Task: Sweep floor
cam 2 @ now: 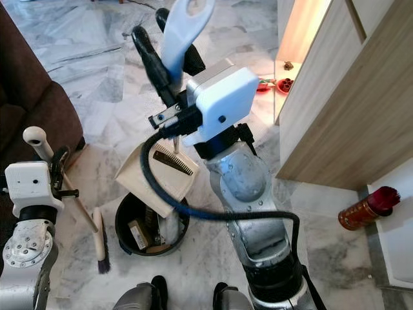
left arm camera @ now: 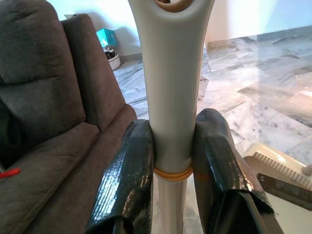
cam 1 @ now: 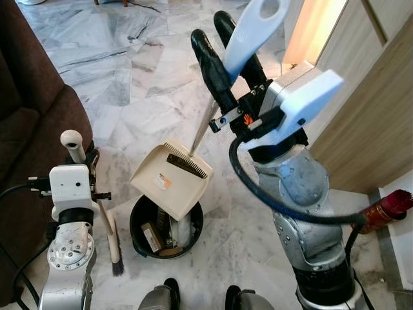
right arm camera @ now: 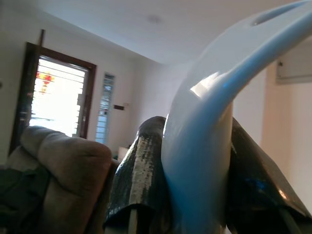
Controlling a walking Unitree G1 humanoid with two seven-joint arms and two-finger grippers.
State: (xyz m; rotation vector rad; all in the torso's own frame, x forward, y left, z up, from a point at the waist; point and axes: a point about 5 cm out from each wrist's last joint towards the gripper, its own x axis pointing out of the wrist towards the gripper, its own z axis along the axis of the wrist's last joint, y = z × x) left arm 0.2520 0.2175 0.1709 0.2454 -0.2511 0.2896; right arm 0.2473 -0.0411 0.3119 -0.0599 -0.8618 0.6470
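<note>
The right hand is raised high in front of the head camera, its two black fingers closed on the pale blue-white grip of the dustpan handle; a thin metal rod runs down from that grip to the cream dustpan, which hangs tilted over a black bin standing on the marble floor. The pan's mouth points down into the bin, and a dark strip sits across its upper part. Inside the bin lie some scraps and a small box-like piece. The left hand is low at the robot's left, its fingers shut on the white handle of the broom, just above a yellow ring on the shaft; the shaft slants down to the dark bristle head resting on the floor just beside the bin. A dark brown sofa is close on the left, a wooden cabinet on the right, and a red cylinder lies on the floor near its base
</note>
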